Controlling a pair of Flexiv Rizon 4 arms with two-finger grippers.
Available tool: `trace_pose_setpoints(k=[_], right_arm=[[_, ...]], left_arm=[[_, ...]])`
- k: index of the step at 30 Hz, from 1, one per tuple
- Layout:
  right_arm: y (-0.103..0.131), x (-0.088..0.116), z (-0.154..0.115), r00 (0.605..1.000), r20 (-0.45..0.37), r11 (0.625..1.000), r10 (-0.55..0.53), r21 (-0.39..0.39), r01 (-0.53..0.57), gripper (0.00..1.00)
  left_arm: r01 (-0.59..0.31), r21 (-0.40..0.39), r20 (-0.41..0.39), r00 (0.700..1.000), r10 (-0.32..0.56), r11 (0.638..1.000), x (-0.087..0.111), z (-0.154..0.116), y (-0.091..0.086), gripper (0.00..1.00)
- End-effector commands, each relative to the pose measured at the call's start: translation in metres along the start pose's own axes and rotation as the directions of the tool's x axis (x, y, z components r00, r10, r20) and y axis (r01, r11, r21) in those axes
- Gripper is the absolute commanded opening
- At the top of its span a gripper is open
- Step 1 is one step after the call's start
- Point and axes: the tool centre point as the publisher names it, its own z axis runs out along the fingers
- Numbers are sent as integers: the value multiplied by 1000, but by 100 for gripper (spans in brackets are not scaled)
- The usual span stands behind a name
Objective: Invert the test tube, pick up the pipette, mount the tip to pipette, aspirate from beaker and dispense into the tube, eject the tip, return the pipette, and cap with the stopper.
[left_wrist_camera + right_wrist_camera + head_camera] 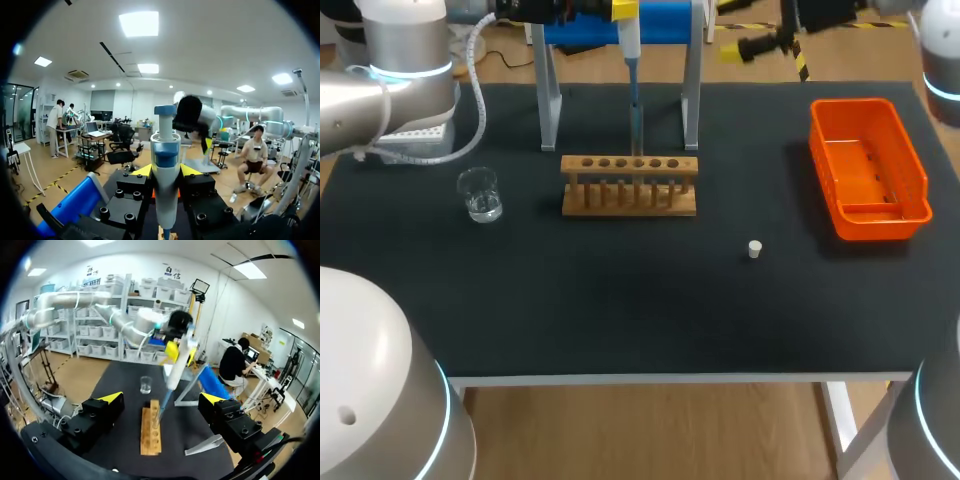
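In the head view, your left arm (380,90) comes in from the left. Its gripper (623,10) holds the pipette (631,45) upright over the far side of the black table (620,300), between the legs of the blue-and-white stand (691,90). The pipette's tip (636,125) points down at the holes of the wooden test tube rack (630,198). You cannot make out a tube there. The glass beaker (480,194) stands left of the rack. The white stopper (755,249) lies apart to the rack's right, near the orange basket (817,150).

In the left wrist view, the left gripper (166,171) has its yellow fingers (142,170) pressed against both sides of the pipette (165,150).

In the right wrist view, the right gripper (162,398) is spread wide with nothing between its fingers (112,397). Ahead of it lies the rack (149,435), with the pipette (179,362) slanting down into it and the beaker (145,385) beyond.
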Motion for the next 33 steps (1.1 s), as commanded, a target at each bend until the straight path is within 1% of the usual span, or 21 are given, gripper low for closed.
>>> trace_pose_setpoints(k=[1, 4, 11, 12, 13, 23, 29, 33], right_arm=[[34, -7, -2, 999, 31, 999, 12, 47, -14, 100], [50, -12, -1, 997, 63, 997, 39, 62, -43, 100], [50, -12, -1, 997, 63, 997, 39, 62, -43, 100], [50, -12, -1, 997, 63, 997, 39, 62, -43, 47], [50, -12, -1, 997, 63, 997, 39, 62, -43, 0], [50, -12, -1, 997, 63, 997, 39, 62, -43, 0], [75, -20, 6, 994, 69, 991, 90, 90, -96, 0], [91, -24, 13, 992, 81, 990, 94, 96, -101, 0]], left_arm=[[-1, 0, 0, 1000, 1, 1000, -1, 0, 0, 0], [-1, 0, 0, 1000, 1, 1000, -1, 0, 0, 0], [-1, 0, 0, 1000, 1, 1000, -1, 0, 0, 0], [-1, 0, 0, 1000, 1, 1000, -1, 0, 0, 0], [-1, 0, 0, 1000, 1, 1000, -1, 0, 0, 0], [-1, 0, 0, 1000, 1, 1000, -1, 0, 0, 0], [-1, 0, 0, 1000, 1, 1000, -1, 0, 0, 0], [-1, 0, 0, 1000, 1, 1000, -1, 0, 0, 0]])
